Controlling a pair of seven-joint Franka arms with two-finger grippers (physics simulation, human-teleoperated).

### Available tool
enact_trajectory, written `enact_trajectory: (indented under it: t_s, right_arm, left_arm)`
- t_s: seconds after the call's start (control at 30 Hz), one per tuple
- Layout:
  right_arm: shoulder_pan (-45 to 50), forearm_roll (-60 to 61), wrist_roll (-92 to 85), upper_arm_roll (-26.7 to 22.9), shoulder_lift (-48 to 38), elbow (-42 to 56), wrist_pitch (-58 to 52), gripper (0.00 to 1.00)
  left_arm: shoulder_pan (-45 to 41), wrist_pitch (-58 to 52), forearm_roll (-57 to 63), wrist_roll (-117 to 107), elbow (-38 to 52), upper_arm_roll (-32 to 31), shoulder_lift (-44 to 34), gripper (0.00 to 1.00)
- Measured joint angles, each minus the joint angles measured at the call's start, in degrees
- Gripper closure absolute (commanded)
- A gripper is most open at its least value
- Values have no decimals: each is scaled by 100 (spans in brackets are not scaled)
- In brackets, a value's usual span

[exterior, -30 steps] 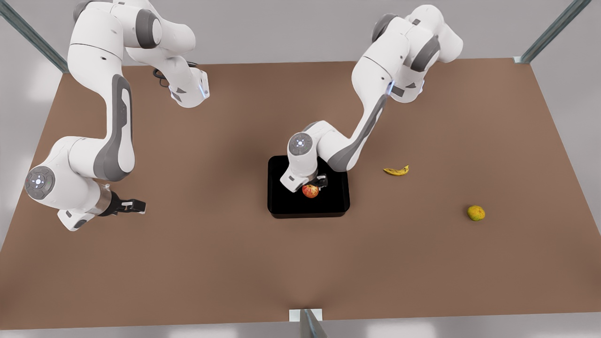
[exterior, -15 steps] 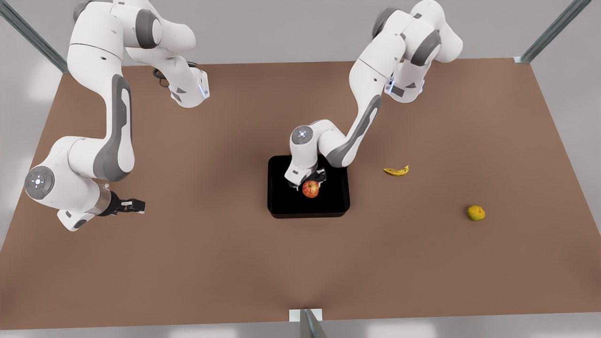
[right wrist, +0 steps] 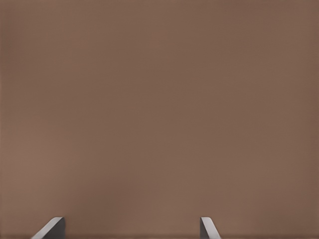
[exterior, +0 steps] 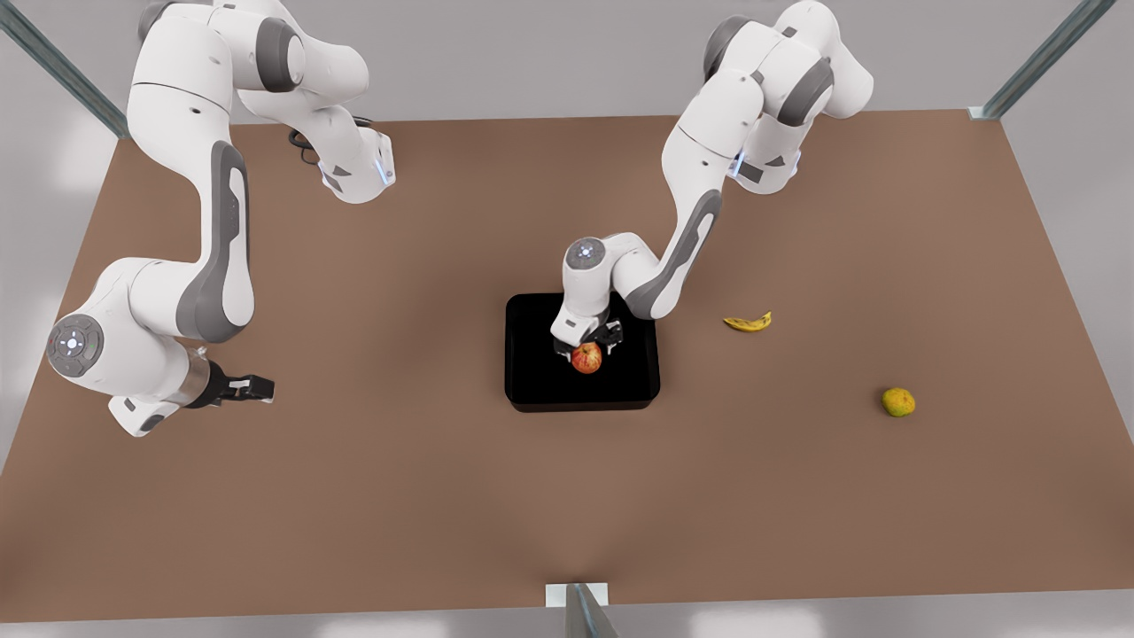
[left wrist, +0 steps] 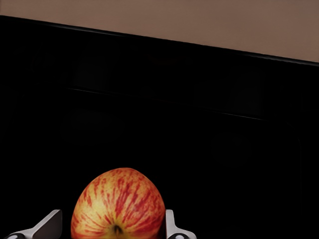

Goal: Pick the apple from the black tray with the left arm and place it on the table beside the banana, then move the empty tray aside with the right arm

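While the left gripper [exterior: 588,347] straddles the apple [exterior: 586,358] mid-tray [exterior: 532,390], fingers [left wrist: 172,226] open, that firm, smooth, round fruit wants gripping across its widest girth; the right gripper [exterior: 257,387] waits open.

Left tool [exterior: 586,347] is lowered over the apple [exterior: 586,358], fingers spread astride it; right tool [exterior: 257,387] is parked well apart, fingers spread.

The black tray [exterior: 532,390] sits mid-worktop [exterior: 425,496] with the apple [exterior: 586,358] inside it, and the left tool [exterior: 588,344] is right down on the apple, fingers either side. The banana [exterior: 748,322] lies off the tray toward the front view's right, the lumpy yellow-green fruit [exterior: 897,402] farther out. The right tool [exterior: 252,388] waits well off the tray's other side.
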Motion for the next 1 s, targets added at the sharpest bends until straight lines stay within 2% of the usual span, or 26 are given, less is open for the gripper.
enact_trajectory:
  t_s: [0.03,0.07,0.1,0.13,0.27,0.37,0.43,0.5,0.57,0.67,0.7,0.83,0.9,0.93,1.0]
  right_arm:
    - [0,0,0,0,-2,0,0,0]
    - [0,-1,-1,0,-1,0,0,0]
    - [0,-3,-2,0,0,1,0,0]
    - [0,-5,-2,0,0,1,0,0]
    - [0,-9,-4,0,1,1,0,0]
    - [-1,-6,-5,0,-4,128,0,0]
    - [70,-3,9,25,-87,209,-60,0]
    - [697,-1,143,38,-331,551,-392,0]
    - [1753,15,407,85,-398,1056,-798,0]
    - [2597,110,836,434,-273,1465,-1198,0]
    - [2643,152,946,507,-197,1565,-1264,0]
    - [2930,270,1412,900,-59,1532,-1076,0]
    - [3196,330,1809,1046,-140,867,-691,0]
    - [3296,359,2015,1089,-172,581,-480,0]
    - [3127,476,2373,1094,-216,256,-97,0]
  left_arm:
    - [0,30,14,-28,-11,0,14,2]
    - [0,63,25,-57,-17,0,39,10]
    - [2,94,33,-85,-20,0,64,29]
    - [6,119,44,-116,-21,0,78,34]
    - [58,101,60,-218,-26,3,-108,28]
    - [462,-569,-433,-72,-16,-26,-1148,28]
    - [1080,-1302,-973,236,-12,-19,-1978,28]
    - [1860,-2013,-1328,666,-145,0,-2573,28]
    - [2745,-2410,-1526,1195,-718,14,-2997,28]
    - [3609,-2456,-1649,1992,-1248,47,-2440,26]
    - [3640,-2397,-1671,2236,-1404,50,-2184,1]
    - [3642,-2144,-1726,3097,-1634,91,-2013,0]
    - [3642,-2075,-1736,3460,-1652,95,-2027,0]
    - [3639,-2076,-1743,3627,-1633,108,-2158,0]
    - [3646,-2460,-1769,3971,-940,191,-2857,0]
